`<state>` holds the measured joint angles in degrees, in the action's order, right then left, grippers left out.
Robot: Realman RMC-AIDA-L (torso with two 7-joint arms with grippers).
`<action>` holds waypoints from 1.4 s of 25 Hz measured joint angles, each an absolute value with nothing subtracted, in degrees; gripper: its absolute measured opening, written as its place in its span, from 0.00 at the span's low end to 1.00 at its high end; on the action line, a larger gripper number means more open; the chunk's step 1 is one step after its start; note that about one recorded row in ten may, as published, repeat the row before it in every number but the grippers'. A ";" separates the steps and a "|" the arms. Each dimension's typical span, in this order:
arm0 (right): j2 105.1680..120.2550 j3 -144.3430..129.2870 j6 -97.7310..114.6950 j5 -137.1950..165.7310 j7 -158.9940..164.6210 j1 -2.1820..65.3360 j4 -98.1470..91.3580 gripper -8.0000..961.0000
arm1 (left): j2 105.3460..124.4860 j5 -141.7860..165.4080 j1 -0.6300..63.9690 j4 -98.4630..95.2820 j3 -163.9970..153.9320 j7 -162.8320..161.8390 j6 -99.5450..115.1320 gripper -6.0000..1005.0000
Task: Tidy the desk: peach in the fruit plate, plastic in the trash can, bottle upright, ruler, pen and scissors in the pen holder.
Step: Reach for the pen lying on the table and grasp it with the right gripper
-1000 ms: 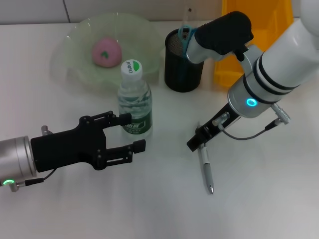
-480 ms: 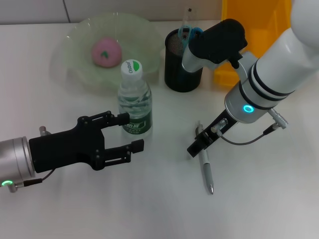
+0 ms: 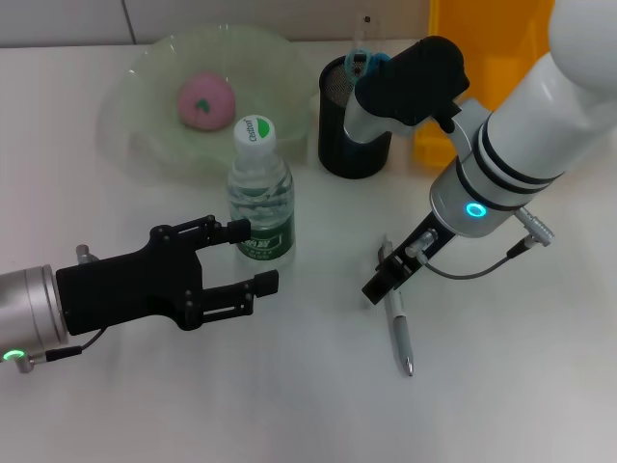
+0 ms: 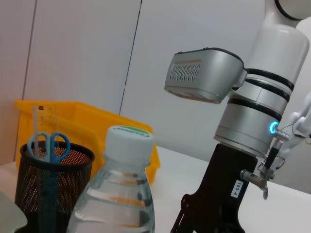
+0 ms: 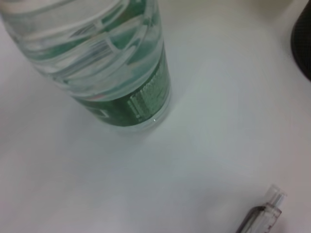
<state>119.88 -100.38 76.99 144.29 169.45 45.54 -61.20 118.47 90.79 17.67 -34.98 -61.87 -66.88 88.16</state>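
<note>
Pen lies flat on the desk, clear barrel, metal tip toward the robot. Right gripper sits right at its cap end; fingers open. Left gripper open, empty, beside upright bottle.

The right arm swings further over the desk than a second ago, its dark wrist now covering more of the pen holder. The right gripper stays at the pen top.
</note>
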 joint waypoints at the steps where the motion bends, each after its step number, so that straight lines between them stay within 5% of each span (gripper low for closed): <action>1: 119.88 -100.41 77.33 144.41 169.45 45.86 -61.19 0.74 | 118.47 90.79 17.67 -34.98 -61.87 -66.88 88.16 0.76; 35: 119.88 -103.45 79.71 146.42 169.45 49.75 -60.03 0.62 | 118.56 90.79 17.48 -34.19 -61.78 -66.09 88.25 0.76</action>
